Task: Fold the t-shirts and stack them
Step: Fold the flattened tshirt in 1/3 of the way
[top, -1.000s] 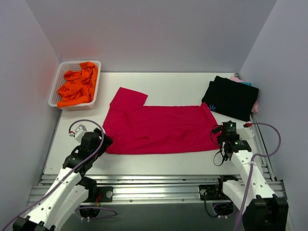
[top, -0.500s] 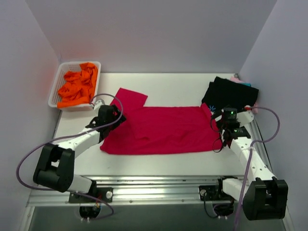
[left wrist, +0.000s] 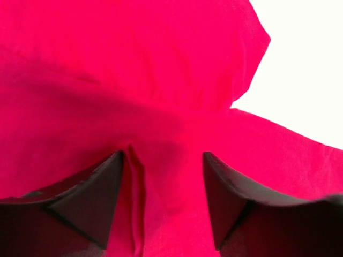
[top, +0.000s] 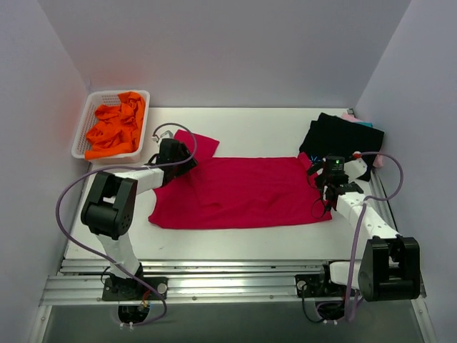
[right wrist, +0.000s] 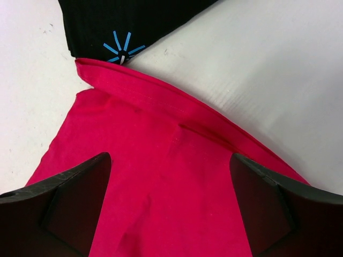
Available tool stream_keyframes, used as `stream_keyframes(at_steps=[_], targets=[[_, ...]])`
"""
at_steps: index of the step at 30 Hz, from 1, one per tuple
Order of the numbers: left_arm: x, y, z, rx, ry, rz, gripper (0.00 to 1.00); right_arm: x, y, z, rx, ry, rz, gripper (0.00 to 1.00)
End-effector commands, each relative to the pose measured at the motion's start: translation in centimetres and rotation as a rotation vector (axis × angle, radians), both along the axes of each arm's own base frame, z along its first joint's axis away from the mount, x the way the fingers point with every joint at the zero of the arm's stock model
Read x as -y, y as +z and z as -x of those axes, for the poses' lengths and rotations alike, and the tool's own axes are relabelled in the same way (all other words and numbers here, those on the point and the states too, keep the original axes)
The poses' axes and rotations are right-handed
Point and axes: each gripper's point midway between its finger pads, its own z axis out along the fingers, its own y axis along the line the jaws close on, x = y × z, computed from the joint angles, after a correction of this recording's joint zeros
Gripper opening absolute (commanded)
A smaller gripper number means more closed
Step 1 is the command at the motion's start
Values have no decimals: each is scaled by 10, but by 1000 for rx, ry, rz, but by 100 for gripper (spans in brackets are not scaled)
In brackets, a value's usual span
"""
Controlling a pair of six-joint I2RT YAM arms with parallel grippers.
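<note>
Locate large crimson-red cloth t-shirt [top: 243, 193] flat at centre of white table [top: 250, 128], long axis left to right, sleeve pointing far left. Read left gripper [left wrist: 163, 160] fingers apart over sleeve seam. Read right gripper [right wrist: 171, 160] fingers apart over hemmed corner, beside folded black cloth t-shirt [right wrist: 139, 21].

crimson t-shirt [top: 239, 193]: soft matt cloth, creased | black t-shirt [right wrist: 139, 21]: matt fine-ribbed knit | counter [top: 250, 128]: smooth white, faintly scuffed | basket [top: 81, 136], far-left corner: white plastic lattice | left claw [left wrist: 163, 158]: matt black fingers [left wrist: 91, 203]
</note>
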Motion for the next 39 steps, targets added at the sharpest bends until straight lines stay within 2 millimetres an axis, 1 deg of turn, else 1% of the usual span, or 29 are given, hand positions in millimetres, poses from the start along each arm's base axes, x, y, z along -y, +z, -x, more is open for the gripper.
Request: stream_keyframes(at_steps=[1,4,5,6,7,8,9,10,11,12,13,15,16,17,19,20,22,26,27,29,31,32,34,39], targets=[[10,22,-21,82,-38,30,61,7,18,-7,55,-19,42,88],[12,20,-23,82,-44,30,52,9,14,-5,40,-21,47,88],[12,19,-23,78,-47,30,47,8,12,-5,36,-21,46,87],[12,18,-24,76,-49,26,44,8,11,-6,36,-21,43,87],[13,18,-24,75,-52,29,42,7,6,-3,27,-14,37,84],[14,18,-24,72,-56,29,37,5,6,-5,45,-12,31,81],[14,18,-24,72,-59,29,36,3,5,-5,57,-2,21,72],[14,18,-24,74,-61,27,34,-4,-7,1,44,23,-5,50],[14,20,-24,79,-63,28,30,-7,-4,-3,81,31,-20,44],[14,20,-23,79,-64,27,29,-9,-8,-3,86,39,-35,39],[14,20,-23,79,-65,28,28,-13,-13,-2,79,49,-48,26],[15,21,-23,80,-70,28,24,-15,-24,-4,55,55,-61,15],[15,21,-23,80,-70,28,22,-17,-27,-5,47,59,-68,7],[15,19,-23,78,-71,26,20,-20,-35,-7,27,69,-83,3],[15,18,-23,76,-71,25,17,-24,-40,-10,19,80,-97,2],[18,16,-21,67,-91,37,16,-26,-44,-12,13,83,-104,2],[18,14,-20,64,-91,36,16,-26,-48,-13,8,82,-104,2],[18,14,-19,64,-95,37,14,-21,-51,-17,-3,60,-84,1],[18,15,-19,65,-95,36,14,-19,-48,-20,4,47,-73,0],[18,15,-18,63,-96,34,13,-17,-54,-21,-13,38,-68,0],[13,13,-17,46,-84,13,8,-16,-57,-23,-15,31,-66,0],[12,15,-16,45,-88,5,6,-16,-64,-22,-34,29,-69,0],[0,16,-17,40,-56,-31,2,-14,-72,-19,-60,21,-63,0],[-23,25,-16,33,-2,-84,2,-12,-75,-15,-68,10,-55,0]])
